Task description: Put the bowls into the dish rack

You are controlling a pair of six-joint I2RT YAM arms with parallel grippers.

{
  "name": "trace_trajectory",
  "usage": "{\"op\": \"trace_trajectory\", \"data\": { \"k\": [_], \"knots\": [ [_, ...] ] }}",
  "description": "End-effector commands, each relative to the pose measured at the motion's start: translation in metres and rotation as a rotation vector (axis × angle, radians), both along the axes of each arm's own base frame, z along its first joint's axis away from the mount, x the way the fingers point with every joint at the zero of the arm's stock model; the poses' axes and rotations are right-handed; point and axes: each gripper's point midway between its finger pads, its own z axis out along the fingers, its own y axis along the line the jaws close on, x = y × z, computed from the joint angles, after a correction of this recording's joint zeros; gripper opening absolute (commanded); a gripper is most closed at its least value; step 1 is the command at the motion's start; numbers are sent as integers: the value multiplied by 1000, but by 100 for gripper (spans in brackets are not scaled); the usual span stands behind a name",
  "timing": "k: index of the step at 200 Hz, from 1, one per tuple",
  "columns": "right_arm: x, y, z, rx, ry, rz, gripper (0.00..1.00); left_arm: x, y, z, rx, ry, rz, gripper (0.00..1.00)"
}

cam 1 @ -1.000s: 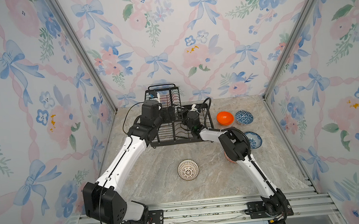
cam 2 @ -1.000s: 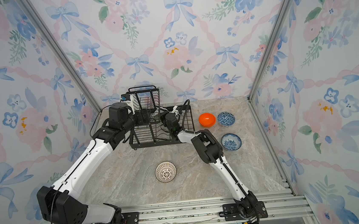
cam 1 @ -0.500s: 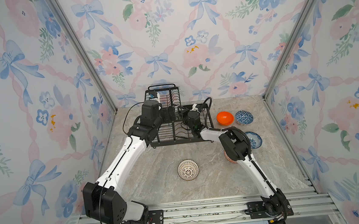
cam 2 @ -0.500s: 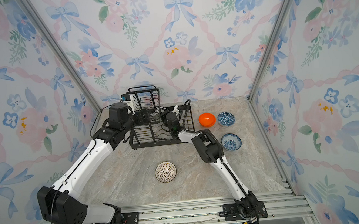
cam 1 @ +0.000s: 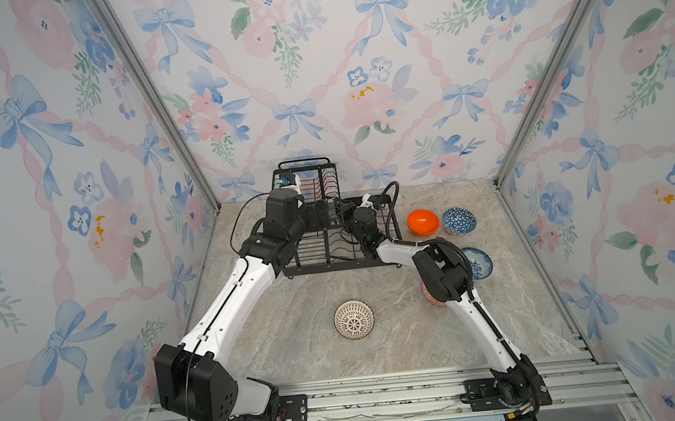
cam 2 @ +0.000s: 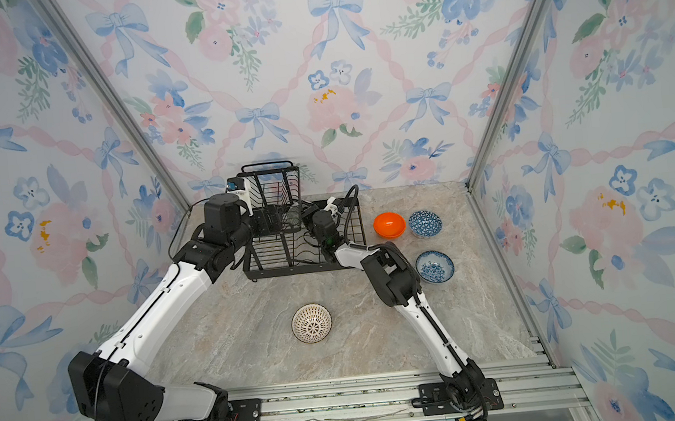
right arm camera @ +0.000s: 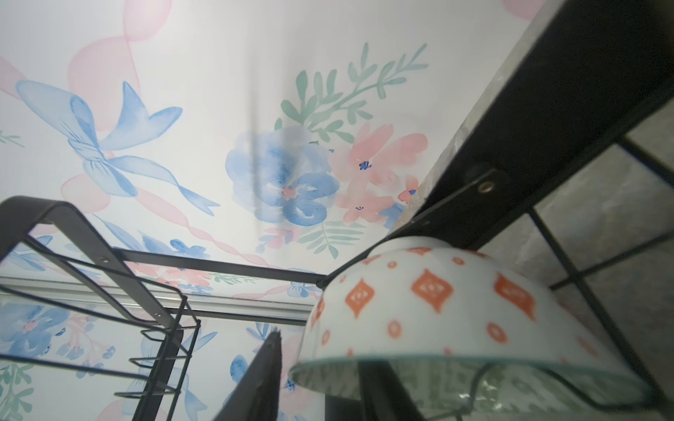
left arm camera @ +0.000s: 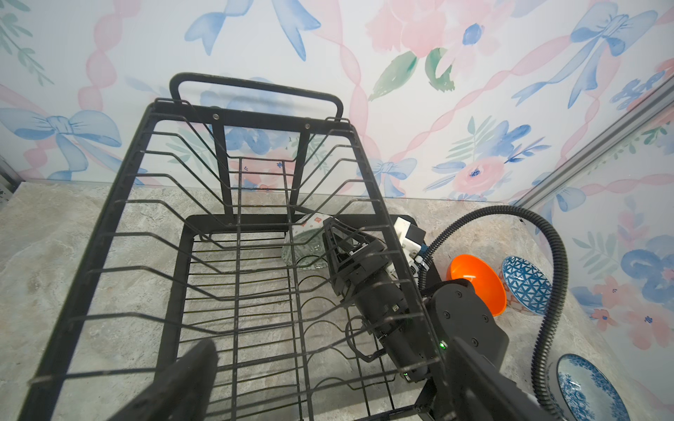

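**Left wrist view: one bowl racked, right jaws at its rim**

You see the grey-green bowl, white with orange diamonds outside, tilted on its side among the wires at the wall end of the dish rack, in the lower tray. The right gripper, seen through the wires of the upper basket, has the bowl directly ahead of it. Its jaws straddle the rim, one inside the mouth and one outside. In the right wrist view a sliver of wallpaper shows between the outer finger and the bowl wall, so the jaws read as slackened, not clamped. The left gripper hovers above the upper basket with its jaws spread wide on nothing.

Your coming move turns on one line: bowl ahead, arm behind. Judged from here, you should draw straight back along the jaws' own axis, since sideways drift could hook the rim and tip the bowl. On the table, the orange bowl lies nearer your right arm, and the lattice bowl sits between both arms.
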Motion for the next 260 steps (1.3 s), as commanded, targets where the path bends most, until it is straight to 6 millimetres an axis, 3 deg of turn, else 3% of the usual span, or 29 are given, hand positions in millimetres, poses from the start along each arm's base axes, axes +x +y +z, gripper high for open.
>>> {"op": "trace_trajectory", "data": {
  "k": [1,162,217,260],
  "knots": [
    [4,-18,35,12,-56,-39,39,-6,3,-17,-9,63,8,98],
    [-14,-58,68,-42,-95,-32,45,4,-5,-16,-50,74,4,98],
    [-25,-78,74,-164,-58,20,48,10,-13,1,-59,43,-13,98],
    [-38,-84,75,-231,-22,111,59,6,-23,14,-28,11,-42,98]
  ]
}}
